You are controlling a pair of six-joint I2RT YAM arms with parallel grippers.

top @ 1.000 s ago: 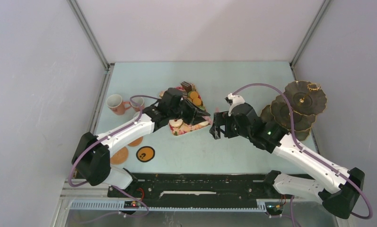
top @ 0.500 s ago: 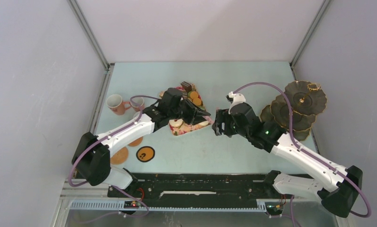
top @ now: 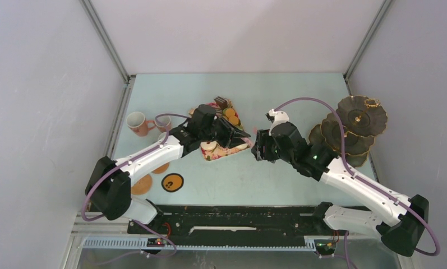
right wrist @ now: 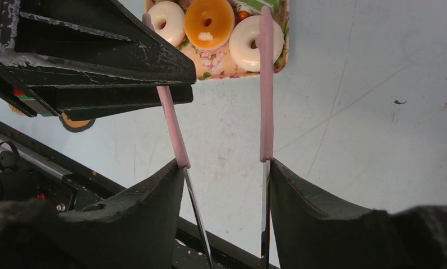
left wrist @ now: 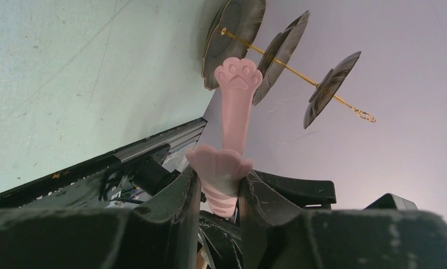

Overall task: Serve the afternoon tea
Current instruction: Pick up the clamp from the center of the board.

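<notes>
Between left gripper [left wrist: 218, 185] and right gripper [right wrist: 224, 168], pink tongs [right wrist: 265, 84] are seemingly handed over: the left is clamped narrowly on one end, the right half-closed against both arms, placed for squeezing. Just beyond its fingertips lie small donuts [right wrist: 210, 21], with the three-tier stand [top: 353, 126] to its right.
</notes>
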